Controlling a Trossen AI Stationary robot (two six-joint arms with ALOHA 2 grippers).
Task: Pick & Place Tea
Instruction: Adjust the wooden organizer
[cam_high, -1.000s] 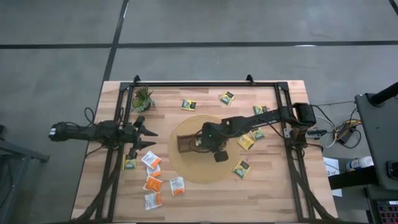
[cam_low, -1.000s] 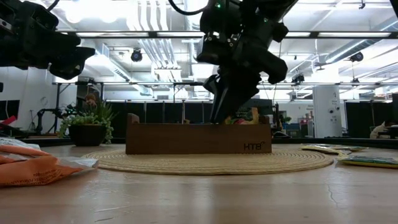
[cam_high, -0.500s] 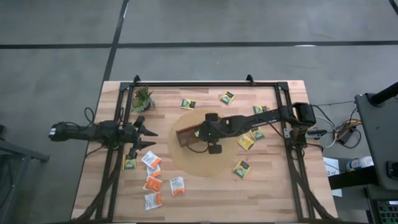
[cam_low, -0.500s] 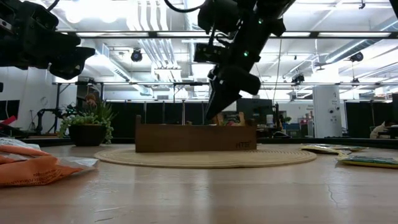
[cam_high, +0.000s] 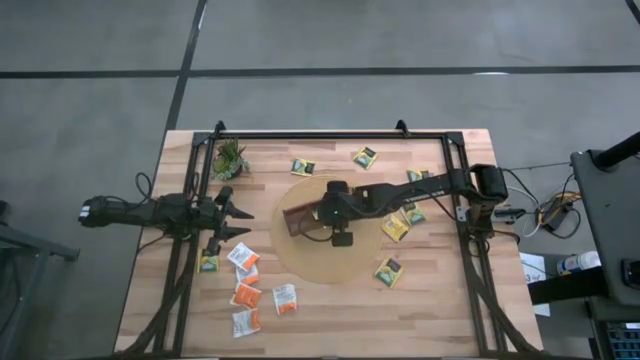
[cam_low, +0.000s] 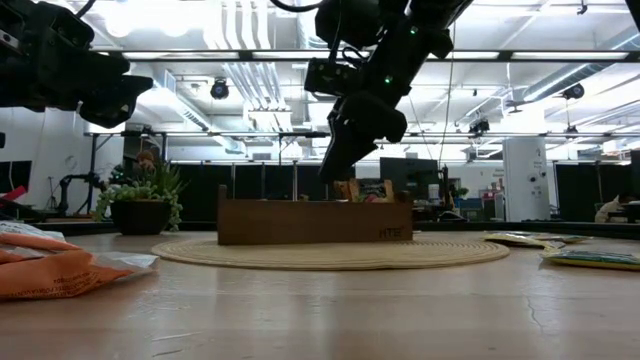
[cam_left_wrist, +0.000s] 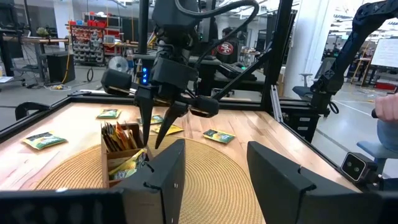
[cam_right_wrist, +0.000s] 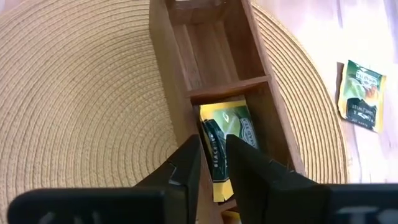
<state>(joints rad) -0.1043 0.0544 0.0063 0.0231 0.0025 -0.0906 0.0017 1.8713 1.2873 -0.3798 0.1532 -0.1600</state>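
A brown wooden divided tray (cam_high: 298, 222) stands on a round woven mat (cam_high: 300, 262) at mid table. One of its compartments holds yellow and dark green tea sachets (cam_right_wrist: 227, 124). My right gripper (cam_right_wrist: 212, 140) hangs just above that compartment, slanting down, narrowly open and holding nothing. The low view shows this gripper (cam_low: 328, 178) clear of the tray's rim (cam_low: 315, 205). More tea lies flat on the table: yellow-green sachets (cam_high: 395, 228) at the right and orange and white ones (cam_high: 246, 294) at the near left. My left gripper (cam_high: 245, 222) waits open at the left, pointing level.
A small potted plant (cam_high: 229, 158) stands at the far left corner. A black frame (cam_high: 330, 135) runs along the table's far edge and both sides. Loose sachets (cam_high: 303, 167) lie near the far edge, and one (cam_high: 388, 271) lies right of the mat.
My right gripper has risen out of the tray and tipped to a flatter slant, leaving the sachets in the compartment. The tray and the mat under it have slid a little toward the table's far edge.
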